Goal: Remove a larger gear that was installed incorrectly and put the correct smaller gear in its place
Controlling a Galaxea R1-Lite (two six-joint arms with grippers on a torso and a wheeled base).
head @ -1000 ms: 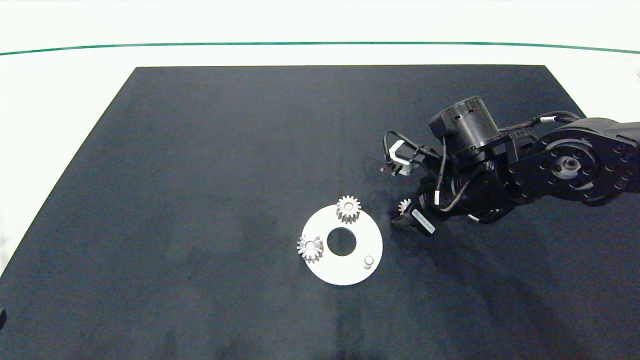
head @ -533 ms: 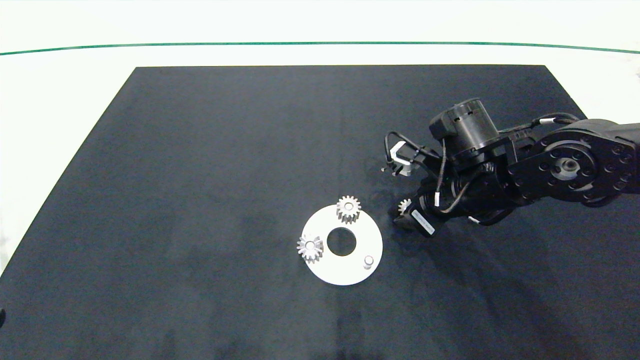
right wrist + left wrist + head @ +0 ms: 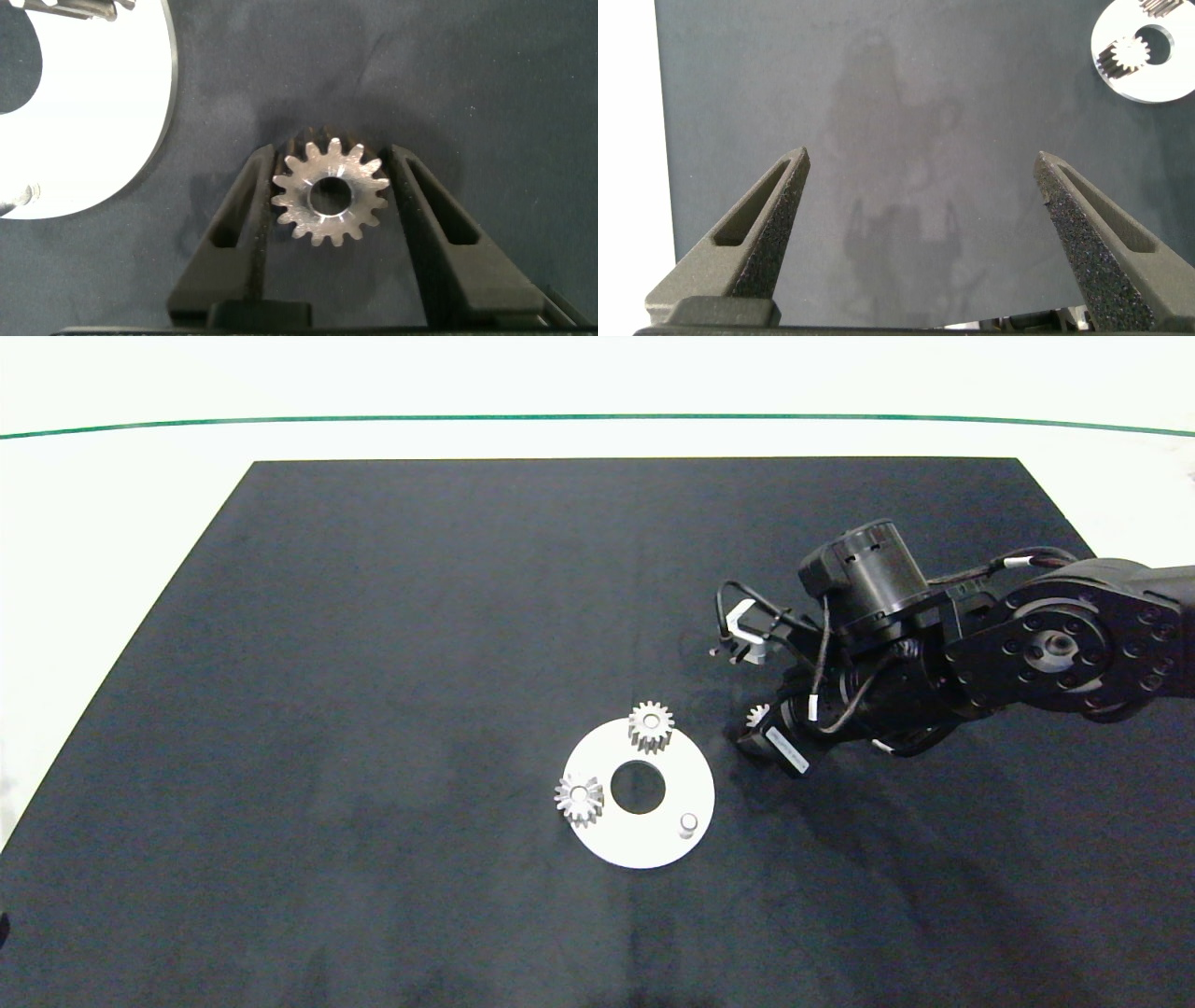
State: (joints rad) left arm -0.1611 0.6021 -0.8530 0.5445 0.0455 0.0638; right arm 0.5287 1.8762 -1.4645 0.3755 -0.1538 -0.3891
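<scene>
The smaller gear (image 3: 330, 193), silvery with short stubby teeth and a round bore, lies flat between my right gripper's fingers (image 3: 248, 215), which press on its two sides. In the head view that gear (image 3: 756, 716) and my right gripper (image 3: 752, 733) are just right of the white round plate (image 3: 644, 849). Two small gears (image 3: 651, 726) (image 3: 579, 800) sit on the plate, and one peg (image 3: 688, 823) stands bare. The larger gear shows in no view. My left gripper (image 3: 922, 159) hangs open over bare mat, far from the plate (image 3: 1148, 79).
A black mat (image 3: 420, 616) covers the white table, and a green line (image 3: 597, 417) runs along the far side. The right arm (image 3: 1055, 649) and its cables (image 3: 747, 630) lie over the mat right of the plate.
The right arm's wrist has stayed in about the same place. The small gear stays between its fingers. The plate and its two gears have not moved.
</scene>
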